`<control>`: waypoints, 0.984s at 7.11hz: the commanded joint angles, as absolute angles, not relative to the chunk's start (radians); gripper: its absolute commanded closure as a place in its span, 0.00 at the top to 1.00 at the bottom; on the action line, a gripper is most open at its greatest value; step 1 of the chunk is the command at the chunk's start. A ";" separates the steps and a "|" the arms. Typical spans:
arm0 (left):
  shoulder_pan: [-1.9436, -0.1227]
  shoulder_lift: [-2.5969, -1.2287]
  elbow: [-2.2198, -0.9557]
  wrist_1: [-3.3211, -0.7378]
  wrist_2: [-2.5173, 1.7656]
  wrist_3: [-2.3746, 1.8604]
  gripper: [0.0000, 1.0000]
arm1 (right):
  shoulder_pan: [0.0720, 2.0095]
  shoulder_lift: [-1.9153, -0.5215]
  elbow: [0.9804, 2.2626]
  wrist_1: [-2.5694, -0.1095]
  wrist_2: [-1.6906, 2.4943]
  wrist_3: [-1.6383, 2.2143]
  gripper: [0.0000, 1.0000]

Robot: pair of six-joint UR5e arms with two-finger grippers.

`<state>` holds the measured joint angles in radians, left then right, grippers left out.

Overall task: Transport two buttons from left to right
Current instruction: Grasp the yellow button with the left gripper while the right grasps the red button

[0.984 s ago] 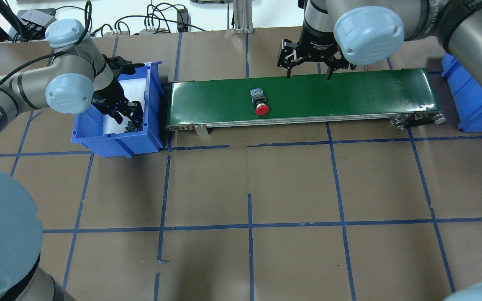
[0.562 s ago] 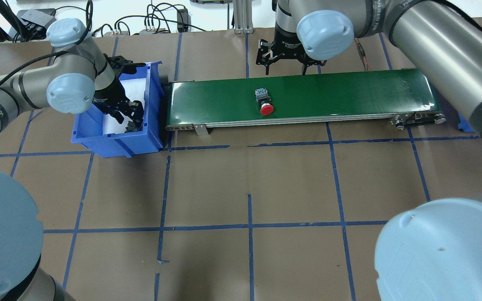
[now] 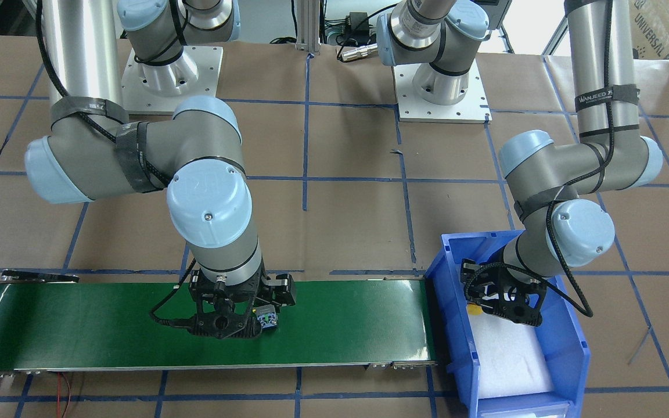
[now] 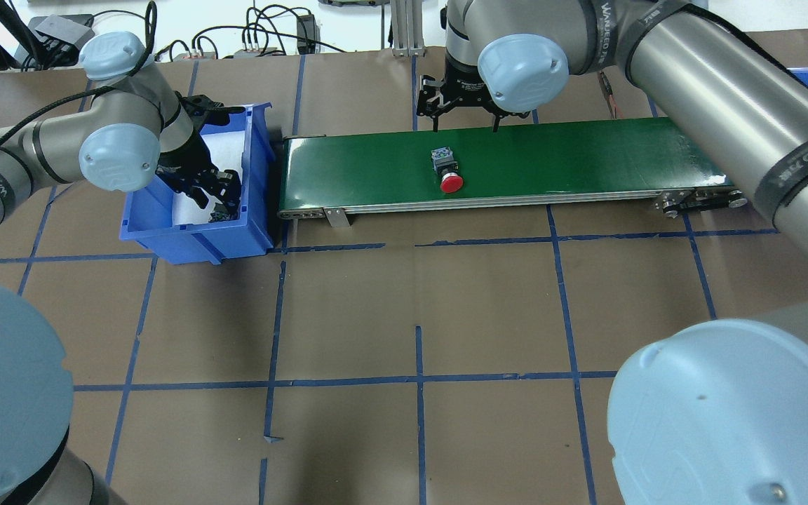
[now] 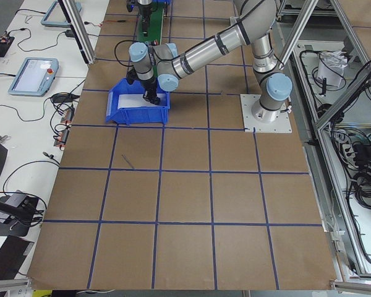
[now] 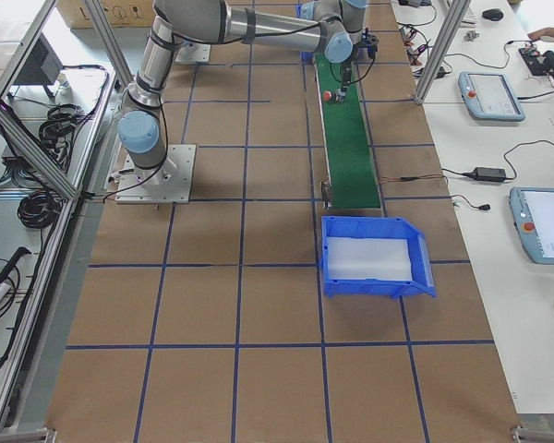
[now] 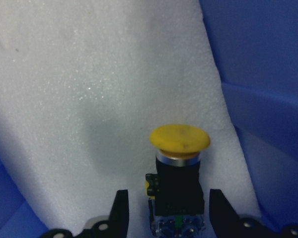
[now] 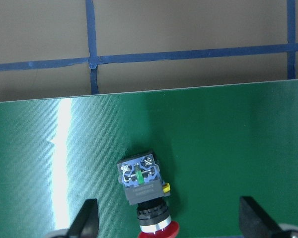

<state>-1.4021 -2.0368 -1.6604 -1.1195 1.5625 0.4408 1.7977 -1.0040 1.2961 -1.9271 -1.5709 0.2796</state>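
Left wrist-mounted view has the left claw [image 7: 169, 198] spread, one finger on each side of the yellow button [image 7: 179, 173] with a gap showing on both sides, so it is open around the button and not gripping. The button lies on the white foam pad [image 7: 89, 99] inside the blue bin [image 7: 258, 59] on the robot's left. The right claw [image 8: 169, 204] is also wide open, hanging over the green belt [image 8: 228, 134] with the red button [image 8: 143, 181] lying on its side below, closer to one finger than the other. Judging by this, the first button is halfway across and the second is not yet lifted. The left claw's next move looks like closing on the black barrel and letting it go again inside the bin. The right claw would need to centre, drop and close before carrying the button to the second bin [image 6: 374, 258] at the far end of the surface [image 4: 418, 315]. The red cap is cut off at the bottom edge of the right wrist view. From the front the claw covers all but the grey block, and overhead the yellow button is hidden.
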 commanded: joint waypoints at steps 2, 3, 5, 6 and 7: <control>-1.401 -2.036 -1.652 -1.120 1.563 0.439 0.21 | 1.798 -0.980 1.302 -1.937 -1.571 0.278 0.99; -1.401 -2.028 -1.648 -1.120 1.563 0.439 0.21 | 1.798 -0.971 1.302 -1.959 -1.571 0.278 0.99; -1.399 -1.988 -1.644 -1.135 1.572 0.437 0.21 | 1.798 -0.951 1.304 -1.983 -1.571 0.272 0.99; -1.401 -1.968 -1.643 -1.146 1.578 0.437 0.21 | 1.798 -0.940 1.304 -1.985 -1.571 0.268 0.97; -1.401 -1.933 -1.641 -1.149 1.578 0.437 0.21 | 1.795 -0.937 1.305 -1.983 -1.571 0.262 0.97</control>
